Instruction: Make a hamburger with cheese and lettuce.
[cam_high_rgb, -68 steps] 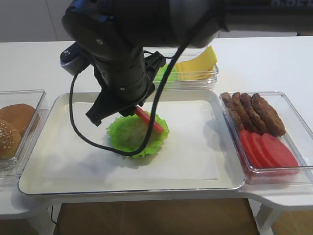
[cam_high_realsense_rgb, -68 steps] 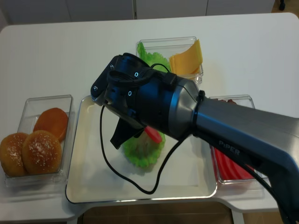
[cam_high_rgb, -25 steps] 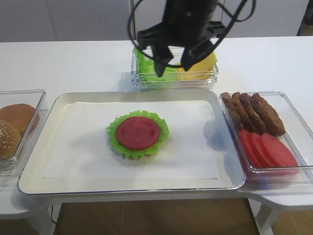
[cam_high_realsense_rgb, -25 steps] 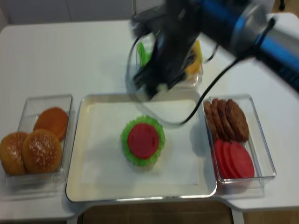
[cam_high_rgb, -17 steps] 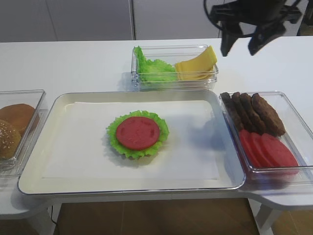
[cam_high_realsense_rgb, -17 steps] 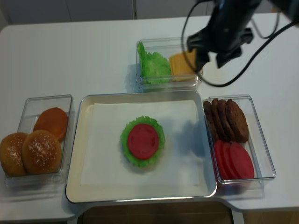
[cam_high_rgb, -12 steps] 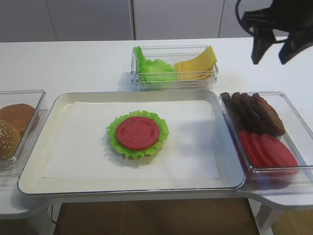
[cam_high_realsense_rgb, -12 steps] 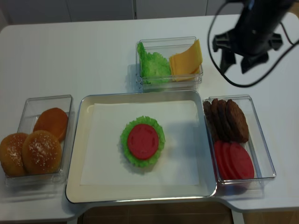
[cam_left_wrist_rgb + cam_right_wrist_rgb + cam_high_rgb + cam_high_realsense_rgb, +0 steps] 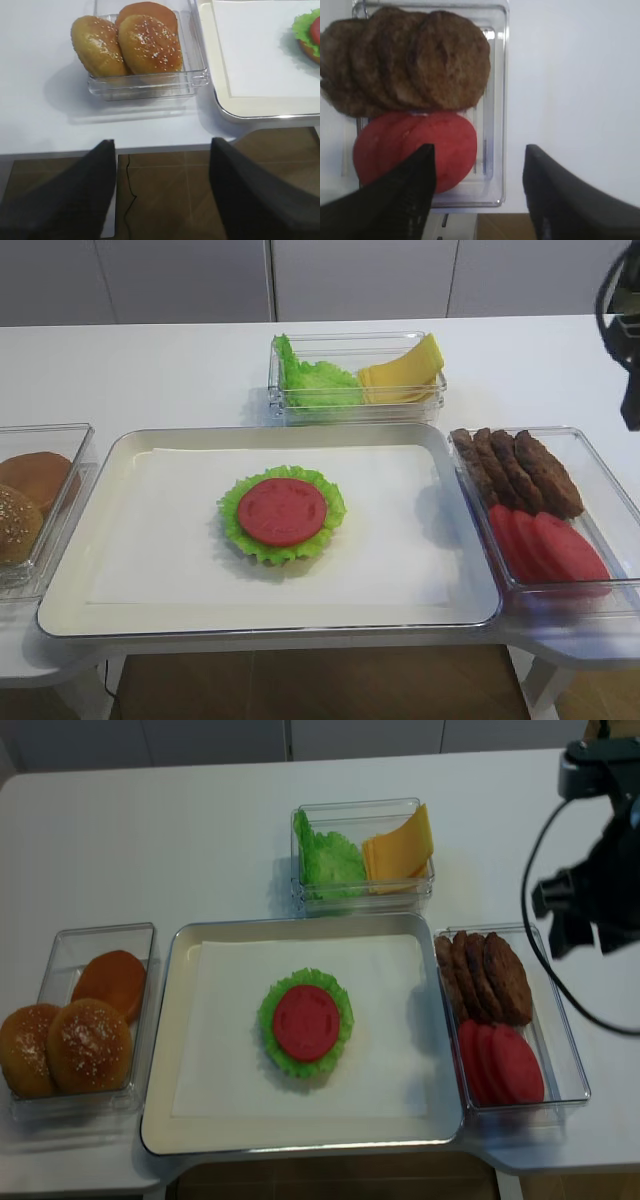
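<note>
The hamburger (image 9: 282, 512) (image 9: 305, 1023) lies mid-tray, a ruffled green lettuce leaf with a red disc on top; its edge shows in the left wrist view (image 9: 310, 32). More lettuce (image 9: 328, 860) and the yellow cheese slices (image 9: 400, 845) share a clear box behind the tray. My right gripper (image 9: 585, 935) (image 9: 477, 150) hangs open and empty over the right side of the patty box. My left gripper (image 9: 162, 145) is open and empty above the table's front edge, near the bun box.
The white tray (image 9: 160, 1120) is lined with paper. A clear box on the left holds buns (image 9: 90, 1040) (image 9: 147, 42). A box on the right holds brown patties (image 9: 485, 975) (image 9: 420, 60) and red tomato slices (image 9: 500, 1065) (image 9: 415, 150).
The right gripper let go of the red disc on the lettuce, rose, swung back past the lettuce-and-cheese box and moved right to the patty box. The hamburger stayed put.
</note>
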Available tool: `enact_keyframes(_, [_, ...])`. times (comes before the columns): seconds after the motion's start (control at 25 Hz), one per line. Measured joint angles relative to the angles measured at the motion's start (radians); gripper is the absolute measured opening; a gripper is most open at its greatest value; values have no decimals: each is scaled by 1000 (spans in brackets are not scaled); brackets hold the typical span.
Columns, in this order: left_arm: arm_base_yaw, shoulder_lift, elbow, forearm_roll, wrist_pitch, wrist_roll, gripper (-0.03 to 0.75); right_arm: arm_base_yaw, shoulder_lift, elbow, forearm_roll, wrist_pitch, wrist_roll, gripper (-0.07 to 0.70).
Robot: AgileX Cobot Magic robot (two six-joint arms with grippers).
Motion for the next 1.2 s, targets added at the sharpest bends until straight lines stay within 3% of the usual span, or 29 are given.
enact_keyframes(0.48, [0,0,0,0,0,0,439,-1,-419,256,-2,-11,70,419])
enact_keyframes(0.68, [0,0,0,0,0,0,439,-1,-574,345,-2,20,70,418])
enact_keyframes(1.2, [0,0,0,0,0,0,439,-2,-991,537,11,38,89,417])
